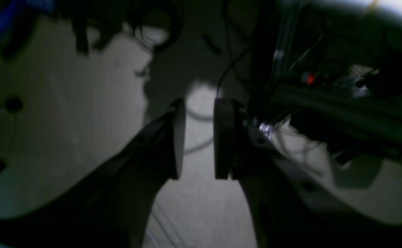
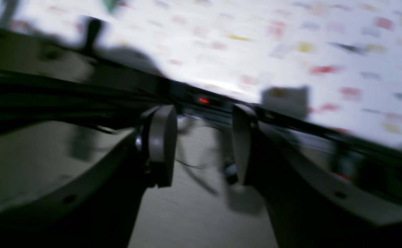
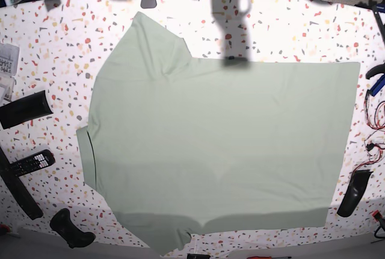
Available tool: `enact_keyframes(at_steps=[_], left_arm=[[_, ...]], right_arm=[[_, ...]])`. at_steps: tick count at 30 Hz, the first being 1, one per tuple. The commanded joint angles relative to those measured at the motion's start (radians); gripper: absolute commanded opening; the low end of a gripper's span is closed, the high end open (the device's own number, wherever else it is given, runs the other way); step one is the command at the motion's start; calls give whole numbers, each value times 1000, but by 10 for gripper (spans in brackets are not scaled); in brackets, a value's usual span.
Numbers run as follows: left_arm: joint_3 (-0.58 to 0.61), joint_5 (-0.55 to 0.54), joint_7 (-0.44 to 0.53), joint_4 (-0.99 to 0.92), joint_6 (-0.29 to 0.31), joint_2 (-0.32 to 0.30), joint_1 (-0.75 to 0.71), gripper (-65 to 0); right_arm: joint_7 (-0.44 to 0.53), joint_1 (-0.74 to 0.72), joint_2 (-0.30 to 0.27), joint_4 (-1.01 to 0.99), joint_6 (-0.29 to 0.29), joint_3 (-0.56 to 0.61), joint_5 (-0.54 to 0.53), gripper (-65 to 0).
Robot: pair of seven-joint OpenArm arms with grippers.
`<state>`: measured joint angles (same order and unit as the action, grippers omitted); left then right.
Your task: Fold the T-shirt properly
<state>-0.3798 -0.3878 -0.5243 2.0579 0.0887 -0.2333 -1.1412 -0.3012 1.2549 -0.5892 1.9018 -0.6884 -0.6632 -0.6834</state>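
Note:
The pale sage-green T-shirt (image 3: 222, 150) lies spread flat, back side up, over most of the speckled table (image 3: 289, 24) in the base view; its collar edge shows at the left. My right gripper shows at the top left corner of the base view. In the left wrist view my left gripper (image 1: 199, 113) is open and empty, over a dim grey surface with cables, away from the shirt. In the right wrist view my right gripper (image 2: 204, 137) is open and empty, with the speckled table (image 2: 290, 44) beyond a dark rail. A small corner of the shirt shows at the top of the right wrist view.
At the table's left lie a black case (image 3: 24, 109), a remote control (image 3: 30, 162) and a black handle-like tool (image 3: 72, 229). At the right edge are a black object (image 3: 355, 193) and loose wires (image 3: 376, 132).

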Motion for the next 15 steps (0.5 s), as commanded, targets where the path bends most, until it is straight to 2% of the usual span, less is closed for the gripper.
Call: enact_keyframes(at_steps=[1, 7, 12, 15], left_arm=[[-6, 1, 29, 32, 7, -6, -19, -525], [-6, 4, 130, 110, 36, -56, -8, -525], [-6, 12, 209, 120, 43, -106, 58, -525], [-6, 88, 246, 119, 80, -108, 110, -526]], right_arm=[[32, -4, -9, 27, -10, -29, -32, -390], [27, -87, -21, 61, -10, -69, -27, -390], [14, -120, -90, 77, -10, -69, -23, -390], [-7, -148, -129, 88, -10, -69, 21, -390]])
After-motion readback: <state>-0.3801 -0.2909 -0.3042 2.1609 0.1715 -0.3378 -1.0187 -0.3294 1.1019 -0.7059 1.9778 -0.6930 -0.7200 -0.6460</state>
